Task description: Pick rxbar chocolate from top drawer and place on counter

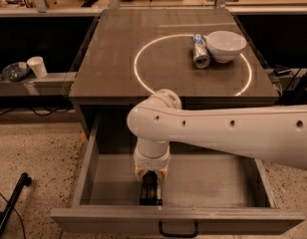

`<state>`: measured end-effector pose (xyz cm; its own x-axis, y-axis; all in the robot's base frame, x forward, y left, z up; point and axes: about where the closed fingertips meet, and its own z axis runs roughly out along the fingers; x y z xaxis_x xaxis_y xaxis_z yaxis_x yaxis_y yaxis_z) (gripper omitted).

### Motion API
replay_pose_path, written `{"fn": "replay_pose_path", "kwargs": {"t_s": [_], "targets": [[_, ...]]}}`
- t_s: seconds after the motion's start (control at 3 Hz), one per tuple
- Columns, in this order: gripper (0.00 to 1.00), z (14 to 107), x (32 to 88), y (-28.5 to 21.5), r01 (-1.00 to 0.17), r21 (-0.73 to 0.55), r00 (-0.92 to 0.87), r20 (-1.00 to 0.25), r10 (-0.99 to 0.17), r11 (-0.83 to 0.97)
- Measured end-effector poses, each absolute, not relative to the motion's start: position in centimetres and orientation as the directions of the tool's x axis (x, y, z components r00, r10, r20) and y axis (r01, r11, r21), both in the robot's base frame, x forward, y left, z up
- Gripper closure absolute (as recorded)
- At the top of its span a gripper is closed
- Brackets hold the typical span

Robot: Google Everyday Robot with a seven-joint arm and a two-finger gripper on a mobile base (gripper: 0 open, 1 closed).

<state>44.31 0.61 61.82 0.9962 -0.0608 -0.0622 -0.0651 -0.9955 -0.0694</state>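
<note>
The top drawer [93, 218] stands pulled open below the counter [113, 68], with its dark loop handle at the front. The rxbar chocolate [150, 195], a black flat bar, is held upright in my gripper at the drawer floor near the front panel, left of centre. My white arm reaches in from the right and bends down into the drawer. My gripper [150, 182] points straight down and is shut on the upper end of the bar, partly covering it. The counter's white circle is partly hidden behind my arm.
A silver-blue can [199, 51] lies on its side next to a white bowl [226, 45] at the counter's back right. A white cup [38, 66] and a dish [14, 71] sit on the low bench at left. A black pole [11, 203] leans at the lower left.
</note>
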Motion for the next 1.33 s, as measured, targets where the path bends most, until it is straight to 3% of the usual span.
{"fn": "replay_pose_path", "kwargs": {"t_s": [0.67,1.33], "targets": [[1.00,73.6,46.5,3.8,-0.082,-0.064,0.991,0.105,-0.088,-0.995],[1.00,82.8,52.1,5.1,-0.123,-0.083,0.986,0.103,-0.131,-0.989]]}}
